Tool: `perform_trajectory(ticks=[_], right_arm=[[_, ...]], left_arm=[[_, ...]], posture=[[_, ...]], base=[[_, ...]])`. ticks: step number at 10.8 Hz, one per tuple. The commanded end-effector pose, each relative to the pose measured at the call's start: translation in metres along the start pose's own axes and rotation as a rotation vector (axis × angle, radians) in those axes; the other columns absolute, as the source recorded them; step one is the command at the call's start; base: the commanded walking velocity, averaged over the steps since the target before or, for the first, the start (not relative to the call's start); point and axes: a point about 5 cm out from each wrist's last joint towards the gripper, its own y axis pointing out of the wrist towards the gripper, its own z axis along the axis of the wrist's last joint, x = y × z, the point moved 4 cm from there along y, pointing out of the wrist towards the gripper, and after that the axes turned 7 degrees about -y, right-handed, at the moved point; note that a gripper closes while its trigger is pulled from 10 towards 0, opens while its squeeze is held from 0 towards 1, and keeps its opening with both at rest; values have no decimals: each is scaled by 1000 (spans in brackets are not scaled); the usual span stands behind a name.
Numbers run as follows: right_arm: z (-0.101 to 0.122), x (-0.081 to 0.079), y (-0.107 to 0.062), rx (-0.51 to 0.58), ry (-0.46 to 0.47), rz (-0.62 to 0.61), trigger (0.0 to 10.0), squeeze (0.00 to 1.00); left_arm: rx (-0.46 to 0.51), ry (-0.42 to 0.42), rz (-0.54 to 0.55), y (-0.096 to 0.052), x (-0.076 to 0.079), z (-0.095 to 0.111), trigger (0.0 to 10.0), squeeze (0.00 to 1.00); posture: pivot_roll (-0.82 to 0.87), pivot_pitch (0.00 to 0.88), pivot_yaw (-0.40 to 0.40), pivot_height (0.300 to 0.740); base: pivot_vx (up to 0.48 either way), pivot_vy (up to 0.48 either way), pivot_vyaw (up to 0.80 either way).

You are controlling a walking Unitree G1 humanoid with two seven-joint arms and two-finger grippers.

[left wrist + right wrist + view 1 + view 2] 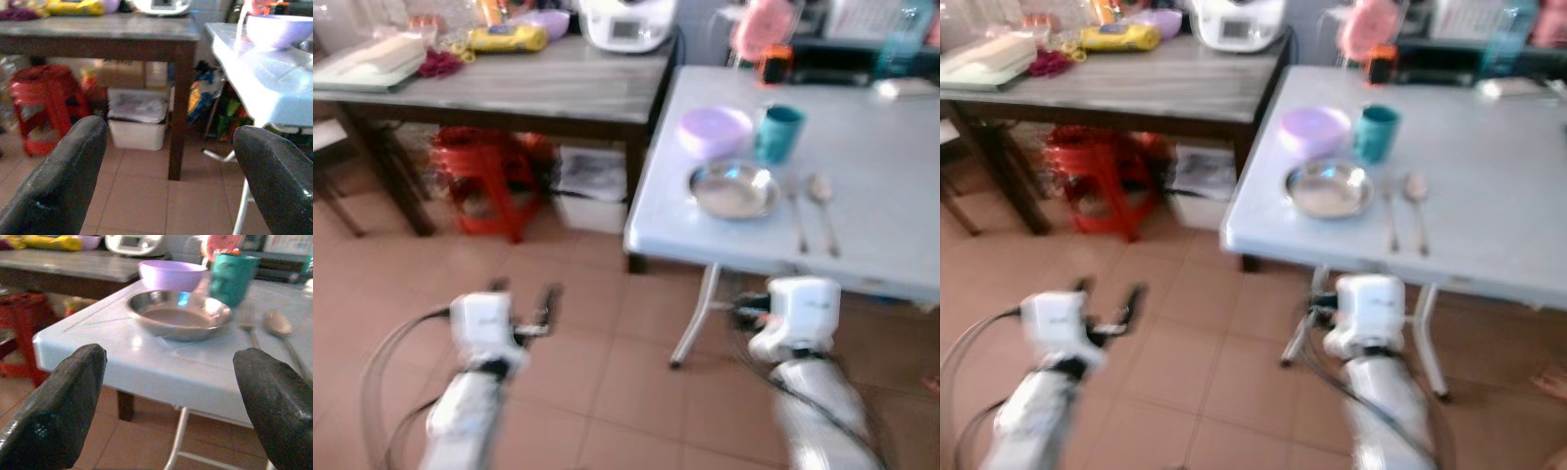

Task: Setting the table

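Steel plate (179, 314), purple bowl (171, 274), teal cup (232, 278) on table (891, 186).

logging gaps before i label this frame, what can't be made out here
- Items at the back of the dark wooden table: both eye views are blurred, so only colours read.
- Pink object behind the white folding table: cut off by the top edge and blurred.
- Contents of the purple bowl: the right wrist view sees it side on, and its rim hides the inside.
- Teal cup: its far side and inside are hidden.
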Motion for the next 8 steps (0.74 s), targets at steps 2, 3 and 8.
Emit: perform_trajectory(ticks=[2,3,8], right_arm=[[-2,10,-3,-8,-18,-24,10000,0],[-2,11,-3,-6,-17,-26,10000,0],[0,11,-4,0,-1,-32,10000,0]], left_arm=[[3,-9,-28,1,7,0,10000,0],[0,-8,-29,1,8,-1,10000,0],[-5,-6,-40,0,8,-3,10000,0]], posture=[[-4,77,26,740],[-3,78,26,740],[-9,81,27,740]], base=[[347,0,0],[334,0,0],[308,0,-301]])
